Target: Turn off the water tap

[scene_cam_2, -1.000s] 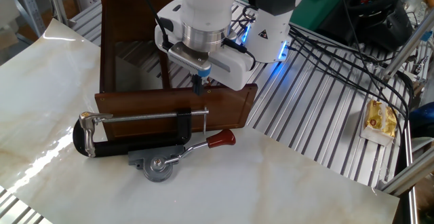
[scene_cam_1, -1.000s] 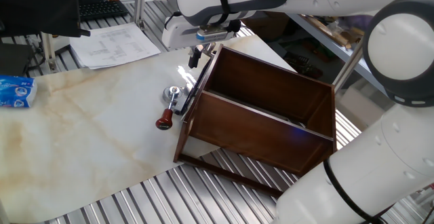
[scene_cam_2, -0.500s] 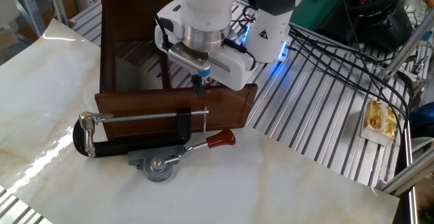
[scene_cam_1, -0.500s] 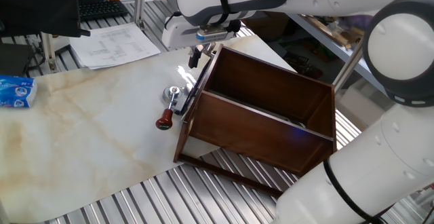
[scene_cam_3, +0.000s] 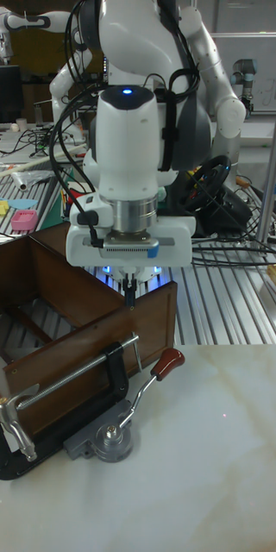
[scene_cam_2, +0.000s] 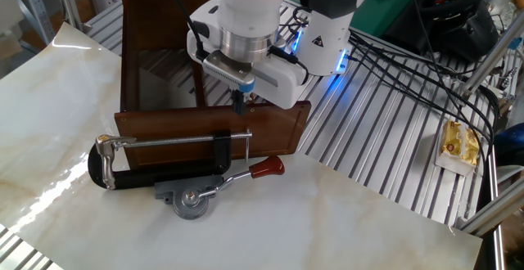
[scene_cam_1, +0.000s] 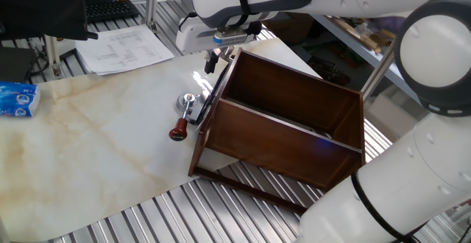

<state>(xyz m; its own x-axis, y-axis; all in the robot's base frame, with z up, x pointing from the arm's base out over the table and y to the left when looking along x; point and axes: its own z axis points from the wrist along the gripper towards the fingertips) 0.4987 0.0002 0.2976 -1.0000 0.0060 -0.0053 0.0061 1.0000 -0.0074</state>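
The water tap (scene_cam_2: 105, 145) is a small silver piece with a short curved lever, held in the left jaw of a black C-clamp (scene_cam_2: 155, 176). It shows again low on the left in the tall view, as the tap (scene_cam_3: 12, 416) on the clamp (scene_cam_3: 114, 366). I cannot pick it out in the view from the other side. My gripper (scene_cam_2: 239, 102) hangs just above the top edge of the dark brown wooden box (scene_cam_2: 164, 131), near the clamp's screw handle and well to the right of the tap. Its fingers (scene_cam_3: 131, 295) are pressed together with nothing between them.
A chrome fitting on a grey base (scene_cam_2: 192, 200) with a dark red knob (scene_cam_2: 268, 167) lies in front of the clamp. The box (scene_cam_1: 294, 125) is open on top. Papers (scene_cam_1: 125, 48) and a blue pack (scene_cam_1: 16, 99) lie on the marble sheet. Cables (scene_cam_2: 393, 65) cross the metal slats.
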